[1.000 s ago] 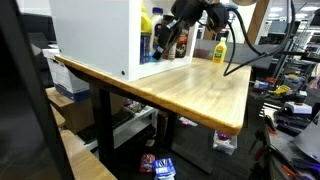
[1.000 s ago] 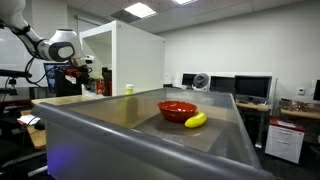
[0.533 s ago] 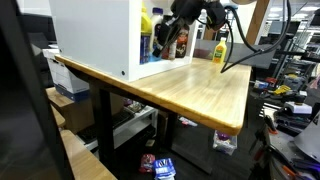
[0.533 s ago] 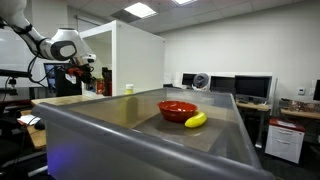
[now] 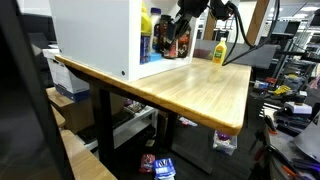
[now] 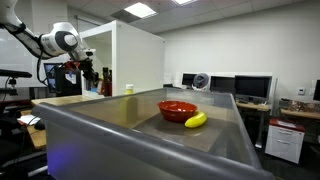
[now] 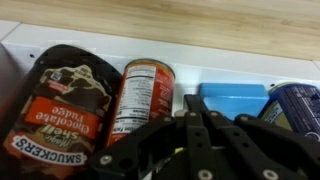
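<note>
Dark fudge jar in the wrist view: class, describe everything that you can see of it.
The dark brown rounded jar with a Smucker's chocolate fudge label is at the left of the wrist view, against the white shelf. Its brown label carries pale lettering. The surface looks glossy; glass or plastic cannot be told. It sits slanted in the picture, close beside the red-labelled tin can; whether they touch is unclear. The shut black claw is apart from it.

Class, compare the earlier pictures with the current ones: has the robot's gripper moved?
Yes. In an exterior view the gripper has shifted sideways across the open front of the white cabinet, ending closer to the yellow bottle.
</note>
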Motion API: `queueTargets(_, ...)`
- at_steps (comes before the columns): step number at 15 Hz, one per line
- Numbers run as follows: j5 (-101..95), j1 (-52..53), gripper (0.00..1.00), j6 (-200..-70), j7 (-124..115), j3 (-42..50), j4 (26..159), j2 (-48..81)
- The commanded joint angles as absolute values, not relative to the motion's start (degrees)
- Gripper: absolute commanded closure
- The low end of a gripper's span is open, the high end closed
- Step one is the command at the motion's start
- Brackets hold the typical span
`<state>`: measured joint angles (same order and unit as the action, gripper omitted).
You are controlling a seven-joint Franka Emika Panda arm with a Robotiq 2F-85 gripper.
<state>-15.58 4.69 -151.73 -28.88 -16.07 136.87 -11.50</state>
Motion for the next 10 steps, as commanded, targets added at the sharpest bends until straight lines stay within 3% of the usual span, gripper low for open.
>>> queueTargets(1,-16.71,4.39,1.00,-147.88,-31.78,-17.20,136.14,-12.62)
queueTargets(10,-14.31,6.43,1.00,-150.87,-29.52,-17.18,134.91,-10.18)
